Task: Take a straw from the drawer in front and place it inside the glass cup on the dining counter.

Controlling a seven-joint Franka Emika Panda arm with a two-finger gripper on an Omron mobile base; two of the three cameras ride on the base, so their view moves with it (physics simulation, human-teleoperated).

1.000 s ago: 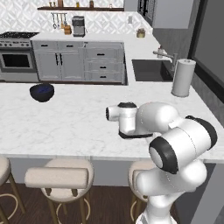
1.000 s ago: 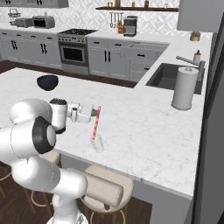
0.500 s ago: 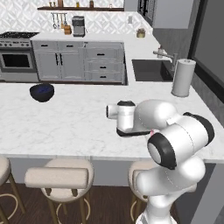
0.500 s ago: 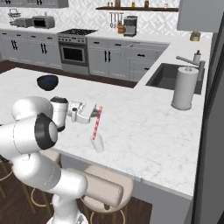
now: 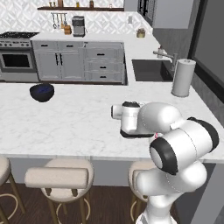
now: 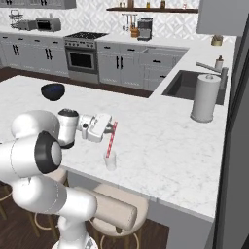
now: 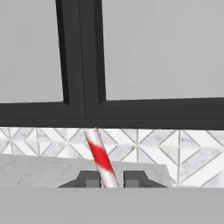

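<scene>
Straw standing tilted, red-and-white striped, being pinched between narrow gripper fingers, lower end reaching into clear cup. Cup sitting on white marble bench, near front edge, well apart from dark bowl and paper-towel roll.

Rendered throughout, evenly and brightly lit, without a visible light source. No visible shadows beneath the arm on the desk; darker shade below its overhang around the stools. No glare. Slight softness and pixelation overall; no edge distortion.
</scene>
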